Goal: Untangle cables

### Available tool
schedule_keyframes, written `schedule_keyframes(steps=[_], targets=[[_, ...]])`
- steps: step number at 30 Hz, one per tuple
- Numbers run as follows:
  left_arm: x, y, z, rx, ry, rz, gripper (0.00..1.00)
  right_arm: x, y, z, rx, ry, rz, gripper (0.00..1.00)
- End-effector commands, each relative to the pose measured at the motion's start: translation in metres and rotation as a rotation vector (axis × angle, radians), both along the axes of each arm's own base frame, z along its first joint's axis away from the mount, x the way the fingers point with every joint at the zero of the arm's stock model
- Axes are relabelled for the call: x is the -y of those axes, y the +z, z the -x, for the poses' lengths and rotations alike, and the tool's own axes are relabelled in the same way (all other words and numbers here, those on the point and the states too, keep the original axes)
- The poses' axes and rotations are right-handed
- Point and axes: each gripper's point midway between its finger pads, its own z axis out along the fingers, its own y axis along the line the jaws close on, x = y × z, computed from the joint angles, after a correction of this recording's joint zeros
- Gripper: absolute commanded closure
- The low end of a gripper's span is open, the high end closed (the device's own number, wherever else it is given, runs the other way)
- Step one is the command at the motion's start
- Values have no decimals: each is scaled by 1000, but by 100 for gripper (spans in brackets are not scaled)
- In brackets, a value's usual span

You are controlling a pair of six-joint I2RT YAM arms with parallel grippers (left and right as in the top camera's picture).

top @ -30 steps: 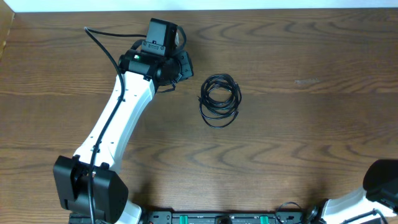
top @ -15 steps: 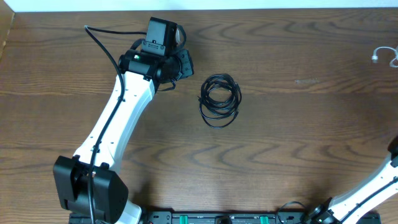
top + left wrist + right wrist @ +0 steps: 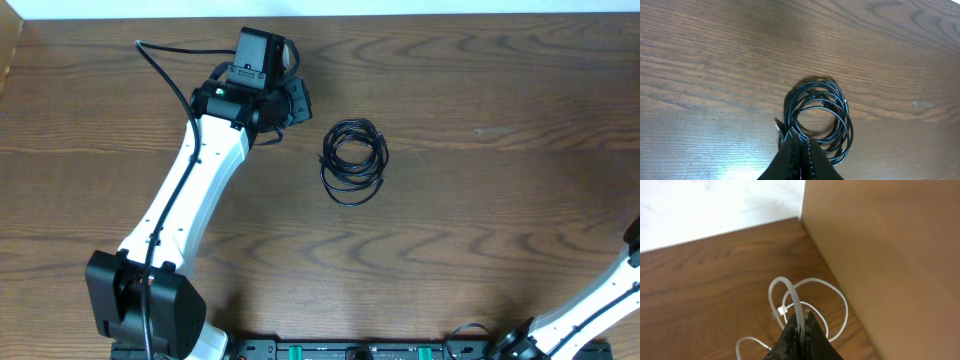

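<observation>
From overhead we look straight down on the whole desk (image 3: pixel 480 230), with the arm bases at 6 o'clock. Our left wrist camera (image 3: pixel 258 50) sits near 11 o'clock and faces 3 o'clock, low and close past the left jaws. Both views share the black coil (image 3: pixel 353 162). Our right wrist view hangs close over a desk corner, with the whitish strand (image 3: pixel 796 302) at the right jaws.

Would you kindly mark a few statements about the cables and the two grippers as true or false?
1. The black cable coil lies on the table, apart from the left gripper. True.
2. The right gripper is open and empty. False: it is shut on a white cable.
3. The black cable coil is stretched out straight. False: it lies in round loops.
4. The left gripper is shut. True.
5. The overhead view shows the right gripper. False: only part of that arm shows, at the lower right edge.
</observation>
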Motion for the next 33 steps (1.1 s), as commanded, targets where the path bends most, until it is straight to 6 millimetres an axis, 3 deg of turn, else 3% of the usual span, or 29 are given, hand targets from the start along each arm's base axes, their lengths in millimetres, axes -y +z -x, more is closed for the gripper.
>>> schedule_keyframes(steps=[1, 2, 3, 6, 9, 11, 13, 16, 18, 19, 21, 23, 24, 25, 30, 32, 33], targets=[[-3, 0, 0, 7, -10, -15, 92, 0, -62, -3, -75, 8, -75, 91], [-3, 0, 0, 7, -11, -15, 92, 0, -68, -2, -81, 4, -87, 54], [-3, 0, 0, 7, -11, -15, 92, 0, -70, -2, -77, -8, -106, 1], [-3, 0, 0, 8, -14, -17, 92, 0, -63, -3, -51, -30, -124, 1], [-3, 0, 0, 8, -15, -17, 92, 0, -30, -3, -12, -27, -91, 0], [-3, 0, 0, 8, -14, -17, 92, -5, 4, -2, 26, -22, -58, 1], [-3, 0, 1, 7, -14, -17, 92, -15, 52, 2, 77, -13, -14, 1], [-3, 0, 1, 7, -14, -17, 92, -43, 132, 16, 170, -5, 29, 1], [-3, -1, 1, 5, -14, -17, 92, -64, 170, 28, 220, -4, 15, 1], [-3, -1, 2, 0, -14, -19, 92, -97, 203, 39, 257, 53, -14, 1], [-3, -2, 3, -6, -14, -21, 92, -135, 226, 47, 280, 150, -51, 1], [-3, -2, 3, -7, -15, -21, 92, -171, 239, 50, 292, 257, -91, 1], [-4, -1, 4, -5, -15, -21, 92, -210, 249, 52, 299, 376, -122, 1], [-3, 0, 4, -1, -22, -22, 92, -231, 252, 52, 296, 448, -120, 1], [-4, 3, 6, 7, -35, -27, 92, -309, 274, 52, 329, 674, -119, 1], [-3, 3, 6, 9, -35, -27, 92, -347, 292, 53, 387, 817, -119, 1], [-4, 4, 6, 10, -35, -27, 92, -381, 308, 55, 443, 935, -105, 1]])
